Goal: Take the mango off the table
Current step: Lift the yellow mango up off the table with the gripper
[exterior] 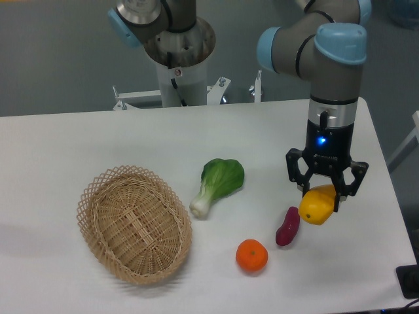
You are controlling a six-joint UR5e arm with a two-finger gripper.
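I see the gripper clamped on the mango, its 2 fingers closing on either side of the fruit's top. The mango hangs tilted at the right side of the table, whether fully clear of the surface I cannot tell. Just left of it lies 1 sweet potato, then 1 orange, a bok choy and a wicker basket
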